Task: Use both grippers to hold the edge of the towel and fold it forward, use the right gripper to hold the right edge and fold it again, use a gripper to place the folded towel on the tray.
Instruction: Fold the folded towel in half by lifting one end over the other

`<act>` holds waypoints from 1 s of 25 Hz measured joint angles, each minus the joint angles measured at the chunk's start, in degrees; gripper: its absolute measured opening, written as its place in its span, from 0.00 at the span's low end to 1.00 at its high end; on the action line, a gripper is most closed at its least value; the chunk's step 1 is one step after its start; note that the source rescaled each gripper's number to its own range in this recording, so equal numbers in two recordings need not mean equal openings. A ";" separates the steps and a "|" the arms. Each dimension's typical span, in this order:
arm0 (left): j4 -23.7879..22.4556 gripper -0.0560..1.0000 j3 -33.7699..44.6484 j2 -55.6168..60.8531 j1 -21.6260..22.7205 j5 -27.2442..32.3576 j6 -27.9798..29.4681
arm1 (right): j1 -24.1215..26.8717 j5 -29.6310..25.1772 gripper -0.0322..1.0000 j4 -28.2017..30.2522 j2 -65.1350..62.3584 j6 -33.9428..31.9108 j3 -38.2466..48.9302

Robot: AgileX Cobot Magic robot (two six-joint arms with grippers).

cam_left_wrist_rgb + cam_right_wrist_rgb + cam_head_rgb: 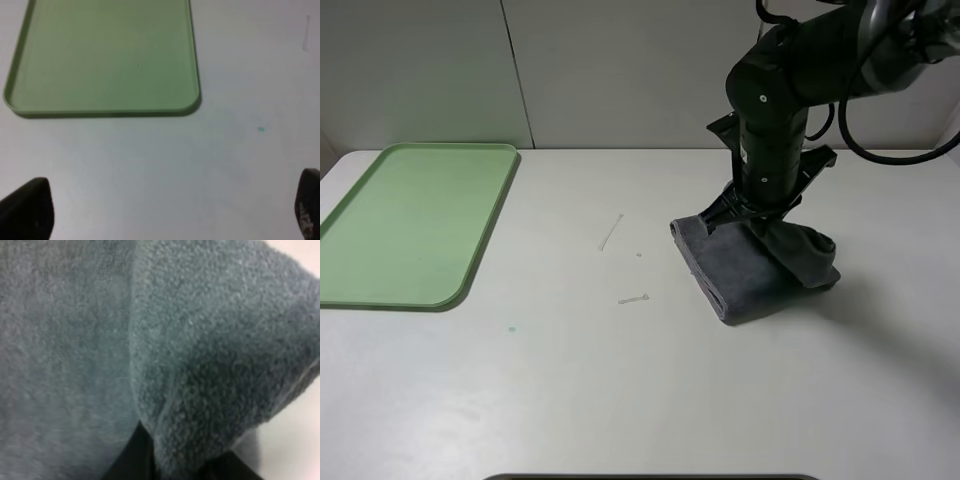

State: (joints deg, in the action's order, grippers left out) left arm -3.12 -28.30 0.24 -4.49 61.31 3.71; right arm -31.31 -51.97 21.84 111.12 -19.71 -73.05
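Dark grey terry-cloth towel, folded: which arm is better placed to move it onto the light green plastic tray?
Right, probably: right jaws are shut on the towel; left jaws hang open, empty, near the tray.

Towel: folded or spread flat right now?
Folded: the towel shows stacked layers along one edge, and the right gripper pinches a raised flap of it.

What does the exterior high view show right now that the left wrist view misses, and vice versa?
Only exterior high: the towel, folded on the right of the table, with the right gripper pinching a lifted part of it. Only left wrist: the left gripper, its fingertips wide apart over bare table, holding nothing. Both: the tray, nothing on it, and a small teal speck on the table nearby.
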 joint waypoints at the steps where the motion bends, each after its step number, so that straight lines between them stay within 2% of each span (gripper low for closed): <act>1: 0.00 0.97 0.00 0.00 0.00 0.00 0.00 | 0.00 0.32 0.14 -0.99 0.41 -0.26 0.00; 5: 0.00 0.97 0.00 0.00 0.00 0.00 0.00 | 0.00 2.46 0.14 -3.84 1.05 -0.66 0.00; 11: 0.00 0.97 0.00 0.00 0.00 0.00 0.00 | 0.00 4.32 0.14 -4.75 1.19 -2.99 0.00; 12: 0.00 0.97 0.00 0.00 0.00 0.00 0.00 | 0.00 4.58 0.16 -4.79 1.19 -3.43 0.00; 13: 0.00 0.97 0.00 0.00 0.00 0.00 0.00 | 0.00 4.78 0.23 -4.79 1.19 -3.79 0.00; 15: 0.00 0.97 0.00 0.00 0.00 0.00 0.00 | 0.00 5.71 0.51 -5.06 1.19 -4.27 0.00; 16: 0.00 0.97 0.00 0.00 0.00 0.00 0.00 | 0.00 6.09 0.70 -5.32 1.19 -4.79 0.00; 17: 0.00 0.97 0.00 0.00 0.00 0.00 0.00 | 0.00 6.34 0.82 -5.71 1.19 -5.58 0.00; 18: 0.00 0.97 0.00 0.00 0.00 0.00 0.00 | 0.00 6.68 0.89 -6.08 1.19 -5.89 0.00; 21: 0.00 0.97 0.00 0.00 0.00 0.00 0.00 | 0.00 6.95 0.98 -6.51 1.19 -6.49 0.00; 25: 0.00 0.97 0.00 0.00 0.00 0.00 0.00 | 0.00 6.89 1.00 -6.51 1.19 -5.31 -0.40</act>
State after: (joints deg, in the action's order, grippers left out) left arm -3.12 -28.30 0.24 -4.49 61.31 3.71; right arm -31.31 -45.08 15.33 112.31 -25.02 -73.45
